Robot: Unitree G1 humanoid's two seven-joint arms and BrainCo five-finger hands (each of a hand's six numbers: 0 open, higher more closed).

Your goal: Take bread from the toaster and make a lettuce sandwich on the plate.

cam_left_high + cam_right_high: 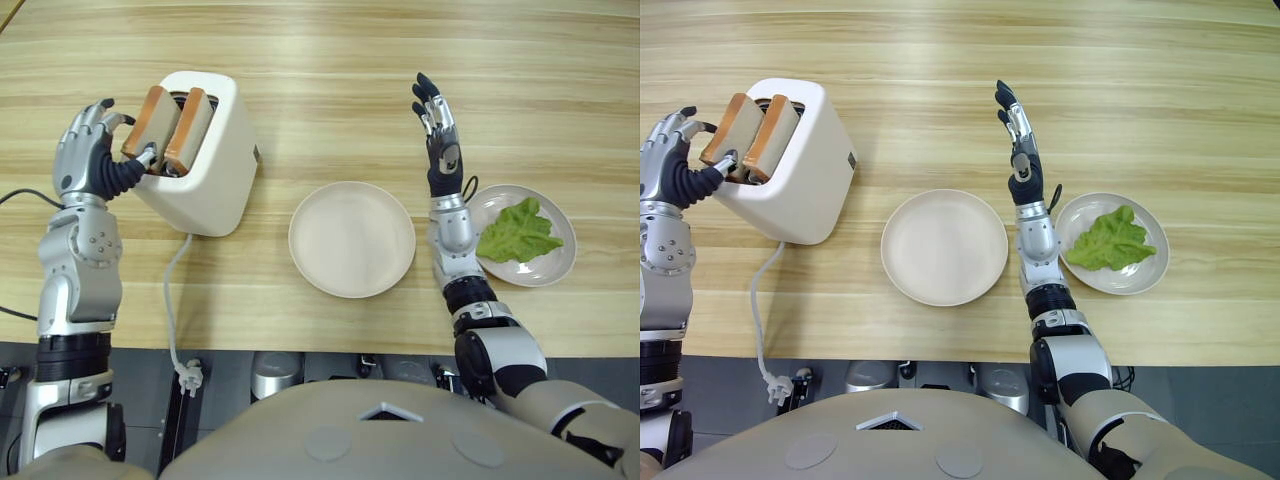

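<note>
Bread [172, 125] stands tall in the toaster [215, 175]

Two browned, firm slices rise from the smooth white box. The left hand [90, 150] is open around the slice [148, 120] nearest it. A shallow hold could drop it or tip the toaster. The right hand [440, 130], fingers spread and empty, stands between round plate [352, 240] and crinkled lettuce [518, 233].

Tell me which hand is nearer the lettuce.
Right. The right hand is just left of the lettuce; the left hand is far off, around bread in the toaster.
</note>
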